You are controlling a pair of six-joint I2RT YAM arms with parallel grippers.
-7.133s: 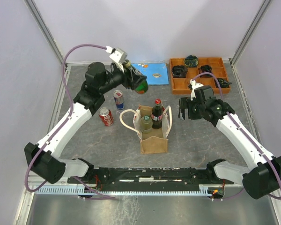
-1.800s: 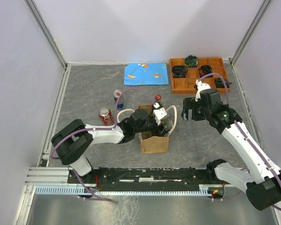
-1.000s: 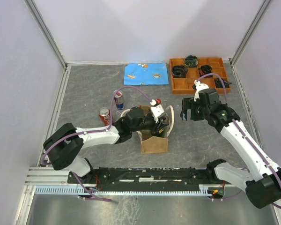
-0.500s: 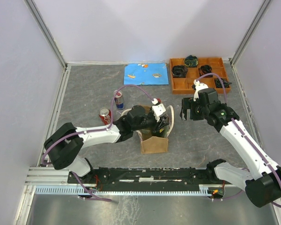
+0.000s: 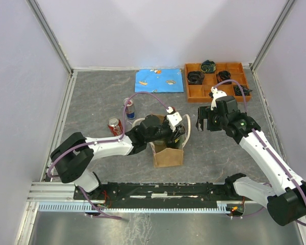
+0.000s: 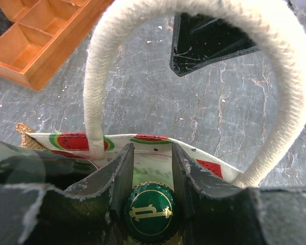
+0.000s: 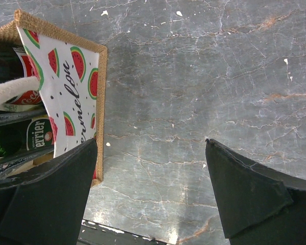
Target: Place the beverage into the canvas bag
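Note:
The canvas bag [image 5: 168,155] stands upright mid-table, its watermelon-print lining [image 6: 153,139] and a cream loop handle [image 6: 97,102] close in the left wrist view. My left gripper [image 5: 176,133] reaches down into the bag's mouth. Its fingers [image 6: 152,153] are shut on the green cap of the beverage [image 6: 149,213], a green glass bottle standing inside the bag. A second bottle with a red label [image 7: 20,97] stands in the bag beside the green one [image 7: 20,140]. My right gripper [image 5: 205,124] hovers open just right of the bag [image 7: 66,97], with only grey tabletop between its fingers [image 7: 151,142].
A red can [image 5: 115,125] and a blue-silver can [image 5: 129,108] stand left of the bag. An orange compartment tray [image 5: 214,65] with dark items sits at the back right, a blue card [image 5: 159,80] beside it. White walls enclose the table.
Over the last second my left wrist has shifted slightly right over the bag, with the jaws unchanged. The right arm has barely moved.

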